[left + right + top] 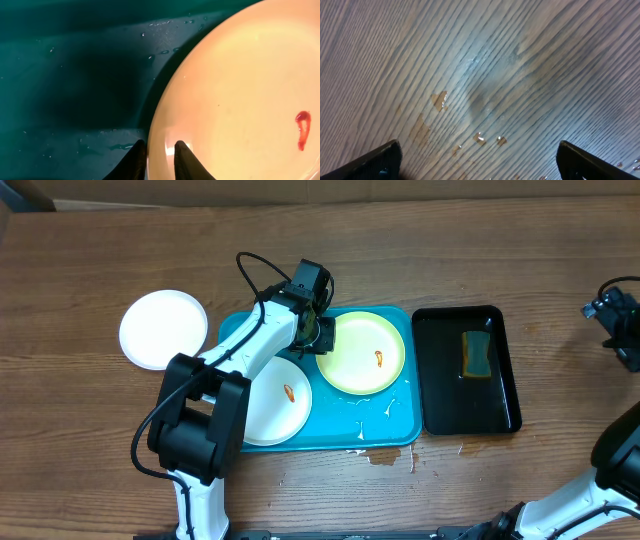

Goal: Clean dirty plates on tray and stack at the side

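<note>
— Left gripper (160, 150) pinches the rim of the yellow-green plate (362, 352), one finger inside the rim and one outside, at the plate's nine o'clock.
— Where does that plate lie?
— On the blue tray (400, 425), toward its two o'clock. An orange smear (380, 358) sits near the plate's middle. A smeared white plate (275, 402) lies on the tray, at its seven o'clock.
— And the third?
— The plain white plate (163, 330) rests on the wooden table (400, 240), off the tray at its ten o'clock. A black tray (445, 395) at three o'clock holds a sponge (477, 355). Right gripper (480, 165) hangs over wet wood, fingers wide apart.
</note>
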Controlling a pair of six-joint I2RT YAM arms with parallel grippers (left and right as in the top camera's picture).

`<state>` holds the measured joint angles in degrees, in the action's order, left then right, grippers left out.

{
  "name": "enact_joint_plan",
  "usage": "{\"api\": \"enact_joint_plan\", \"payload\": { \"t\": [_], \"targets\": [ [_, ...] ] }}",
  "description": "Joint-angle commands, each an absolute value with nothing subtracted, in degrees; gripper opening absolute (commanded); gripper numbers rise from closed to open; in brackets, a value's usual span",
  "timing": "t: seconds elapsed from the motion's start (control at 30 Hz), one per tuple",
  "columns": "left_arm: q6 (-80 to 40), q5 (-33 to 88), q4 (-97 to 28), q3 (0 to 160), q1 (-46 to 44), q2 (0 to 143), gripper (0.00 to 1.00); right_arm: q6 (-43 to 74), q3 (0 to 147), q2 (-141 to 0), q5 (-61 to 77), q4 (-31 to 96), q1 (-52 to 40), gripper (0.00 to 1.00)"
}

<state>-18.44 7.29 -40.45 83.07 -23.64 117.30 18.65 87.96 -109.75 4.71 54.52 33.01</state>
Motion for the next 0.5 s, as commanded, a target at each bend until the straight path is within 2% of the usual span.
{"api": "enact_joint_plan", "payload": {
  "t": [0.0,0.13,0.27,0.47],
  "targets": [
    [-17.1,6.9,-40.2,83.6,-24.1,117.9,0.21,17.5,88.9,-108.1,12.8,58.5,33.1,1.0],
    [-16.5,6.8,-40.0,83.5,-24.1,117.9,0.2,14.1,88.9,-108.1,21.5,60.9,33.0,1.0],
    [-16.2,6.9,-39.8,83.5,-24.1,117.9,0.22,5.8,88.9,-108.1,30.5,62.5,30.4,1.0],
    [-15.4,6.9,-39.4,83.5,-24.1,117.9,0.26,4.2,88.9,-108.1,27.2,65.1,22.0,1.0]
  ]
}}
